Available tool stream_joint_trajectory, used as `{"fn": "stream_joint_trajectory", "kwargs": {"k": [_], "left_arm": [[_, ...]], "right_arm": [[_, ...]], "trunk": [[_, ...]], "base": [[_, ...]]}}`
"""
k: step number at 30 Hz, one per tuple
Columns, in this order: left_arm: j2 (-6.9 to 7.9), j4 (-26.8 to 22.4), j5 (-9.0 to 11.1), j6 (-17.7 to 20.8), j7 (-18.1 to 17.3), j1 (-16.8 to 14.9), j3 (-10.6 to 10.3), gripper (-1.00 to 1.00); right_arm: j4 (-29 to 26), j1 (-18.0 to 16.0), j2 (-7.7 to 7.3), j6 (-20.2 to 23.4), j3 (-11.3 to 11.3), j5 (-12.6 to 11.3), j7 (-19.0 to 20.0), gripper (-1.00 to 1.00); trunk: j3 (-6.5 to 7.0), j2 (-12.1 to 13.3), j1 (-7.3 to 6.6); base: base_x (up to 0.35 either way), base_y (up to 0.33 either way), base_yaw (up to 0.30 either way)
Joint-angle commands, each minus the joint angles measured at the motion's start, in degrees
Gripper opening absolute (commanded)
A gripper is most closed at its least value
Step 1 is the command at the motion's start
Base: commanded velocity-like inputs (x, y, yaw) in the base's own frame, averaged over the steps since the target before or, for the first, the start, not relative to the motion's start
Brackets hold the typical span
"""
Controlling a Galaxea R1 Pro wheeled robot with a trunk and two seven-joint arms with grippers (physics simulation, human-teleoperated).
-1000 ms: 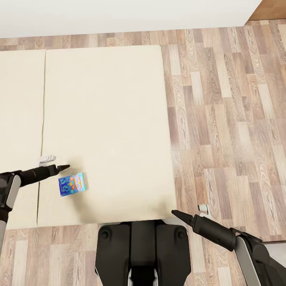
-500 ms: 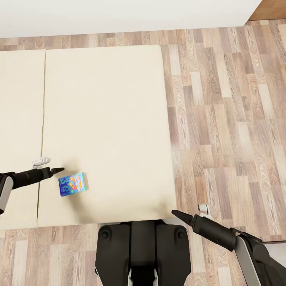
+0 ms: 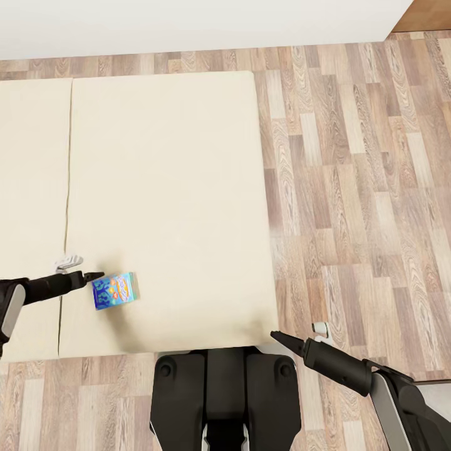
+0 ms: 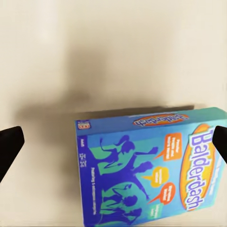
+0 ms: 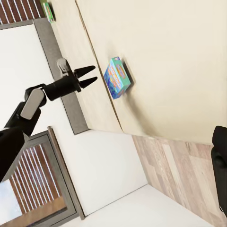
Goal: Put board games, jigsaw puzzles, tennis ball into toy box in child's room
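Blue board game (image 3: 114, 290) (one), bed (image 3: 169, 163), perhaps untouched

Even, bright simulator light with no glare; the board game (image 4: 146, 165) casts a soft smudged shadow on the bed (image 4: 113, 42); the left wrist view is slightly blurred.
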Motion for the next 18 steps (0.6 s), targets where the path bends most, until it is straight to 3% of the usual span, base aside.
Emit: {"fn": "stream_joint_trajectory", "kwargs": {"k": [1,8,14,18], "left_arm": [[-0.16,0.23,0.31,0.37,0.04,0.04,0.05,1.0],[-1.42,1.67,0.23,0.13,0.33,0.56,-0.85,1.0],[-3.01,2.41,0.21,-0.02,0.41,0.77,-5.15,1.0],[-3.32,2.5,0.21,-0.03,0.42,0.79,-6.02,1.0]], "right_arm": [[-0.01,-0.01,0.01,0.26,-0.03,-0.06,0.12,1.0],[-0.01,-0.01,0.02,0.26,-0.03,-0.06,0.12,1.0],[-0.01,-0.01,0.0,0.3,-0.03,-0.06,0.16,1.0],[-0.01,-0.01,-0.01,0.33,-0.03,-0.06,0.19,1.0]], "trunk": [[-0.05,-0.09,0.03],[-0.05,-0.09,0.03],[-0.05,-0.09,0.03],[-0.05,-0.09,0.03]], "base": [[0.0,0.0,0.0],[0.0,0.0,0.0],[0.0,0.0,0.0],[0.0,0.0,0.0]]}}
